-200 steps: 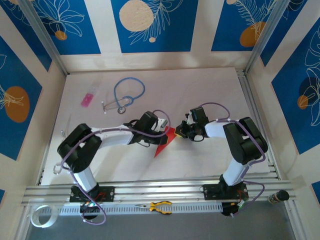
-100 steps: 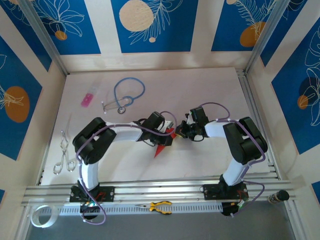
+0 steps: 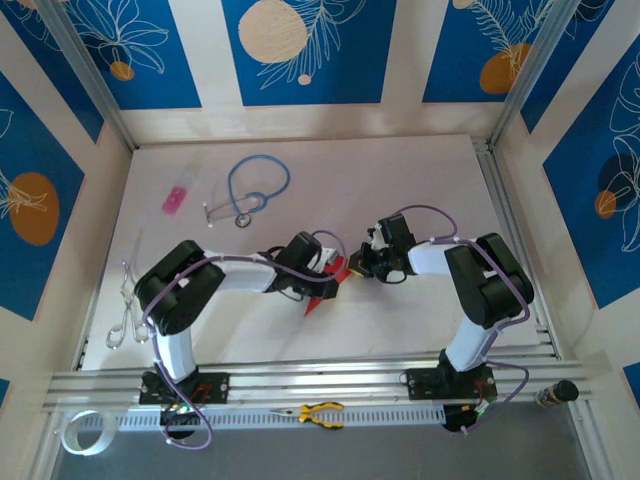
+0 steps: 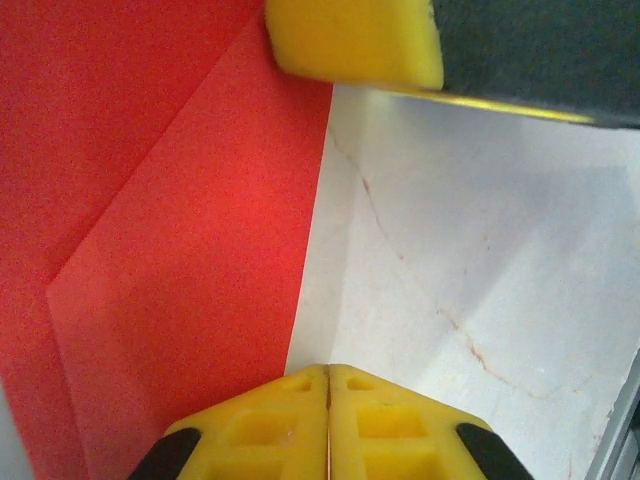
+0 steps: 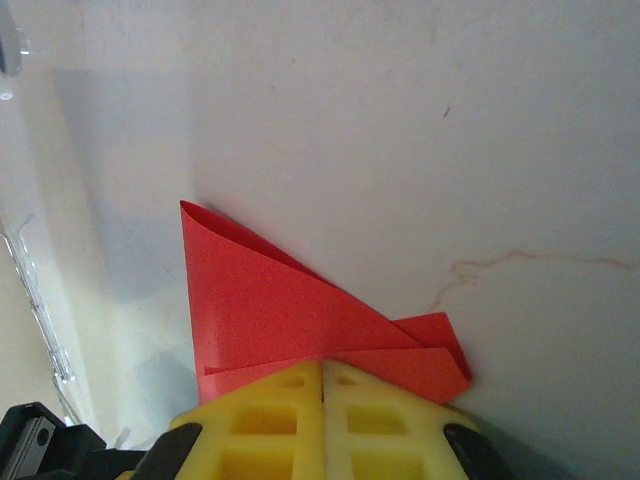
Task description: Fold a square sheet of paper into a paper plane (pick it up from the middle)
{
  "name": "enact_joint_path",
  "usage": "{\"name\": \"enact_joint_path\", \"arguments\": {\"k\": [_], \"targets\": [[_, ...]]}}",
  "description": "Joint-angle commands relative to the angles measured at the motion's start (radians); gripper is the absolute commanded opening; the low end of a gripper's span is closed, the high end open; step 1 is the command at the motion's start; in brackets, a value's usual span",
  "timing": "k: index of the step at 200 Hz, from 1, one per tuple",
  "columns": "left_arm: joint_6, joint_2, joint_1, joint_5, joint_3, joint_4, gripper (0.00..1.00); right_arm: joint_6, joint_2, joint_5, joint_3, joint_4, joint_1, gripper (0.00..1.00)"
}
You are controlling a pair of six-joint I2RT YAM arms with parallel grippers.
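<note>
- 1 red paper (image 3: 318, 302), part-folded, mid table (image 3: 420, 180), betw. 2 grippers.
- R gripper (image 5: 322, 372): closed, pinching paper.
- L gripper (image 4: 328, 380): closed, tips at paper edge; hold unclear.
- 1 stethoscope (image 3: 255, 185), 1 pink item (image 3: 175, 199) far left.

No lettering, brand, number or sign can be read: the blue wall panels (image 3: 310, 50) carry only white leaf outlines and pale or orange discs, and the small pink item (image 3: 175, 199) near the table's (image 3: 400, 180) far left corner is too small to tell.
</note>
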Motion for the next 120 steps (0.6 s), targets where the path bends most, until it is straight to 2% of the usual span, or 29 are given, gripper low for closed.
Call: {"name": "enact_joint_path", "arguments": {"k": [1,41,82,120], "targets": [[0.006,-0.021,-0.011,0.008,-0.063,-0.142,0.10,-0.027,0.048,0.092,-0.015,-0.093,-0.011,0.00],[0.012,-0.084,-0.008,0.016,-0.132,-0.150,0.12,-0.030,0.048,0.091,-0.016,-0.093,-0.011,0.00],[0.021,-0.158,0.013,0.071,-0.236,-0.132,0.11,-0.033,0.047,0.093,-0.016,-0.093,-0.010,0.00],[0.000,-0.233,0.017,0.067,-0.309,-0.135,0.12,-0.033,0.050,0.092,-0.015,-0.092,-0.010,0.00]]}}
